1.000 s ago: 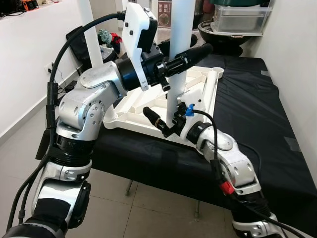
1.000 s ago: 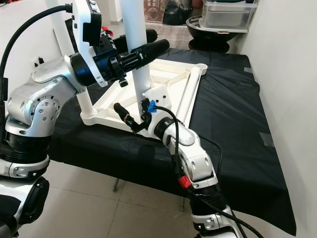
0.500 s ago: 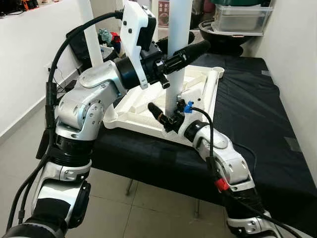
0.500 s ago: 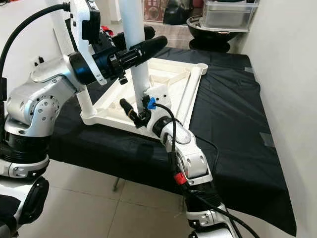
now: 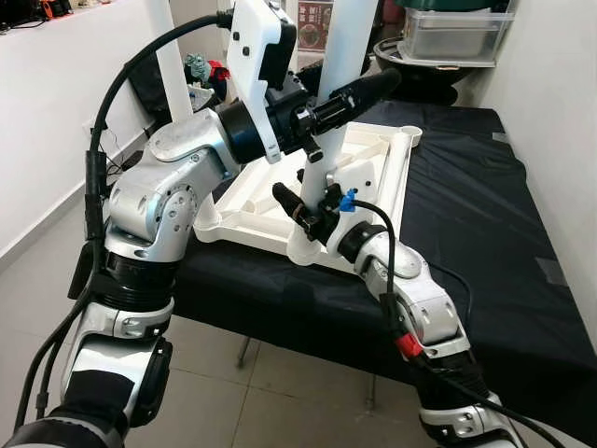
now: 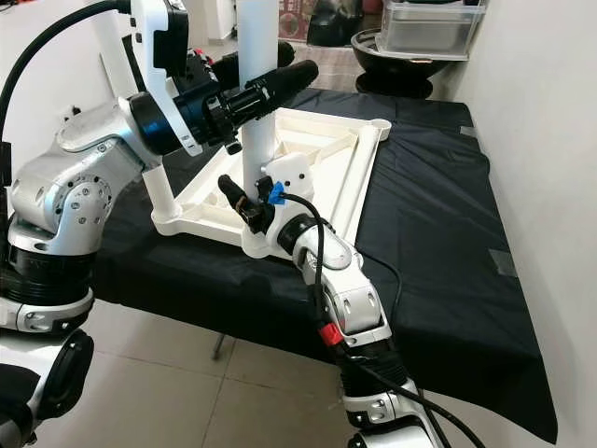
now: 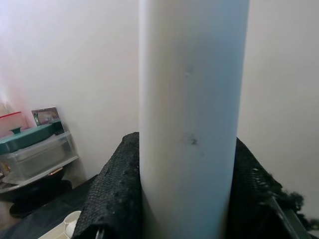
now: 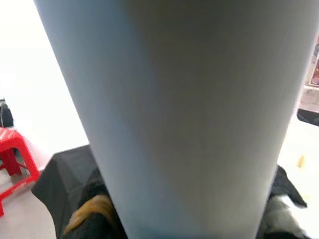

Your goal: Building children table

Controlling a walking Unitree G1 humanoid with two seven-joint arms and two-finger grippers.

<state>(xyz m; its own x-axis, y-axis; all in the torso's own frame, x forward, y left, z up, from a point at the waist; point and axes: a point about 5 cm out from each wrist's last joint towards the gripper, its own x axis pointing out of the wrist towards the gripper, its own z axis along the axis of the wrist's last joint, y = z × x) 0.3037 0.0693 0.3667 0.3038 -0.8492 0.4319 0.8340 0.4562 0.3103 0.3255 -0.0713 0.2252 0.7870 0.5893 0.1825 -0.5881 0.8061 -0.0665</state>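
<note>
Both claws clasp the white table leg (image 5: 338, 75).

Home storeroom, tiled floor (image 5: 280, 373), storage box (image 5: 452, 33), red stool (image 8: 15, 149)

I see smooth matt white plastic table leg (image 7: 192, 119), white plastic tabletop (image 6: 312, 149), matt black cloth (image 6: 438, 224).
</note>
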